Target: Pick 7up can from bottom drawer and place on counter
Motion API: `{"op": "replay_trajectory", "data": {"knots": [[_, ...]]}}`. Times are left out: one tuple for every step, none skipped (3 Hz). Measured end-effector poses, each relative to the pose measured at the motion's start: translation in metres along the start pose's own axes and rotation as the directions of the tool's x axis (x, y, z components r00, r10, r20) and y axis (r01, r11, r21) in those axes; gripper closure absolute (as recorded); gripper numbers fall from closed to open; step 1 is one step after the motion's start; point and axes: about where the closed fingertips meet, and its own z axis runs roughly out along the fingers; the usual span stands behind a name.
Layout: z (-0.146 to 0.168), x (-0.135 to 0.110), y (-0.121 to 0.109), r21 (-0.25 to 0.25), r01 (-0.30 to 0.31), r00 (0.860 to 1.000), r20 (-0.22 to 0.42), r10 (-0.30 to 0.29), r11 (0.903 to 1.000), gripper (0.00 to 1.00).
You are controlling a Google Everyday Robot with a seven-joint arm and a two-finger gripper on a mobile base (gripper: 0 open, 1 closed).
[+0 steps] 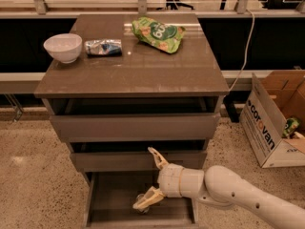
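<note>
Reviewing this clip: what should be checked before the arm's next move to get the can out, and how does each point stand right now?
1. Bottom drawer pulled out: ok.
2. Pincer down at the drawer, over its floor: ok.
3. Pincer spread wide enough for the can: ok, it is open.
4. Can sitting between the fingers: cannot tell; only a bit of it shows beside the lower finger.
5. Can gripped: not ok.
6. Bare spot on the counter in front of the bowl, foil packet and snack bag: ok.
</note>
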Motion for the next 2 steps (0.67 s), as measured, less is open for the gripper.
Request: {"op": "replay_trajectory", "data": {"knots": [[0.011,0.042,0.011,-0.013,-0.017,1.000,-0.020,0.017,0.9998,0.00],[0.029,0.133,0.034,0.025,-0.082,0.996,-0.033,0.083,0.9963,0.00]]}}
